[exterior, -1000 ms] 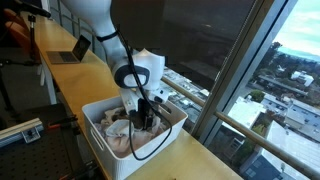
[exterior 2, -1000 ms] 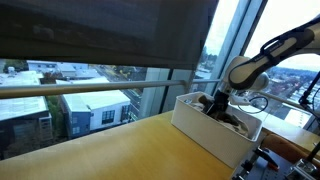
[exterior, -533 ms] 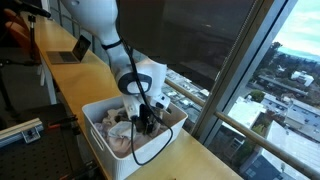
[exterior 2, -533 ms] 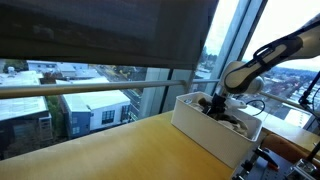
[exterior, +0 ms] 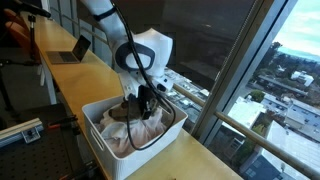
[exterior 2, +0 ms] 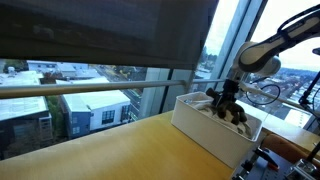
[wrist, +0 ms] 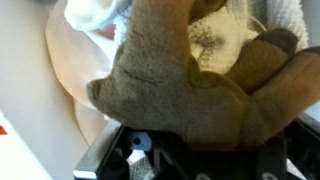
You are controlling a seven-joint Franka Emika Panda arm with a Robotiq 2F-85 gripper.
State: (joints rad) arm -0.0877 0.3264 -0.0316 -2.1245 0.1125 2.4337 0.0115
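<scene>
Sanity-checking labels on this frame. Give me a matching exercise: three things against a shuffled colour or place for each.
Things:
1 stuffed toy
2 bin
3 laptop

Colour or place:
A white, on the table
B far along the table
C brown, held by the end effector

Pairs: 1-C, 2-A, 3-B
</scene>
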